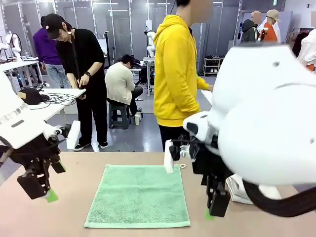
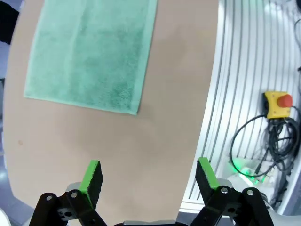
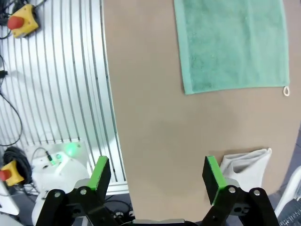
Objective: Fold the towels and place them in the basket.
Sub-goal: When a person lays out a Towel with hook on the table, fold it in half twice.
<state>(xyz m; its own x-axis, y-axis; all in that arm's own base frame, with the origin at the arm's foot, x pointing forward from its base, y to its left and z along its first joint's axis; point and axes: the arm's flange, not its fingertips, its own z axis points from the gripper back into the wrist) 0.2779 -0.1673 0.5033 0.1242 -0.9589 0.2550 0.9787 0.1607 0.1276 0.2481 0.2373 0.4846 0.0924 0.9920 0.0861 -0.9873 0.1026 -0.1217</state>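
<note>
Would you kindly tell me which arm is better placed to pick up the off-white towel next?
Right, probably. The off-white towel lies beside the open right gripper; the open left gripper hangs across the green towel from it.

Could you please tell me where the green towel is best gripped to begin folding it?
Probably its two near corners, one per gripper, coming from above. The green towel lies flat and spread, so only edges offer a pinch; the open left gripper and right gripper hover nearest those corners.
</note>
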